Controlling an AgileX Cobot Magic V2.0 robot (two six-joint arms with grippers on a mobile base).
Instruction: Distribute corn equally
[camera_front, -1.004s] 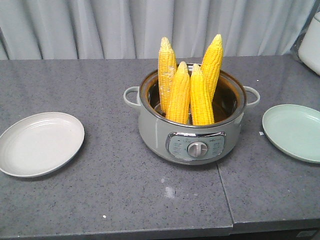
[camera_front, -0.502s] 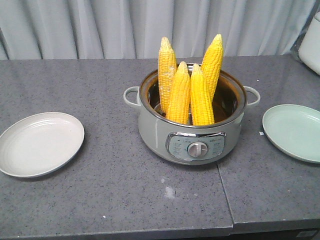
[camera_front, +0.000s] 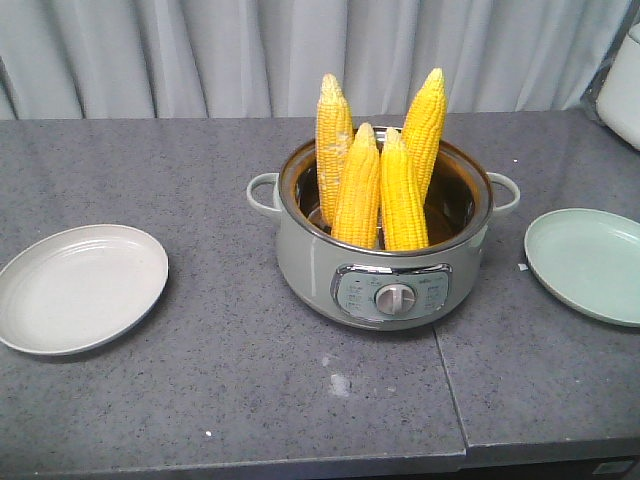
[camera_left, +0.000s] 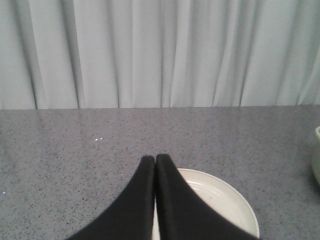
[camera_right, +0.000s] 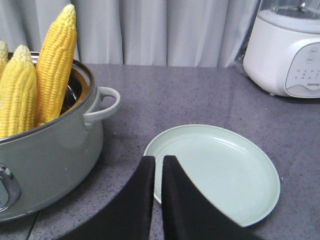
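Nothing is shifting between the earlier front views and this one; cobs, pot and both plates are lying exactly where they were. The left gripper (camera_left: 155, 158) is hanging with its two black fingers pressed together and gripping nothing; the cream plate (camera_left: 220, 197) is sitting just beneath and beyond its tips, slightly to its right, on the grey speckled counter (camera_left: 75, 150). The right gripper (camera_right: 158, 159) is hanging all but closed, only a thin slit showing between its fingers, and it too is holding nothing; the pale green plate (camera_right: 225, 175) is lying directly ahead of and below its tips. The corn (camera_front: 380, 175), four yellow cobs, is standing tips-up inside the grey-green pot (camera_front: 390, 275), off to the right gripper's left and close by, and well off to the left gripper's right; the two rear cobs are rising higher than the front pair, which are leaning against each other. A white appliance (camera_right: 290, 50) is standing beyond the right gripper, to its right, before the pale curtain (camera_left: 160, 50).
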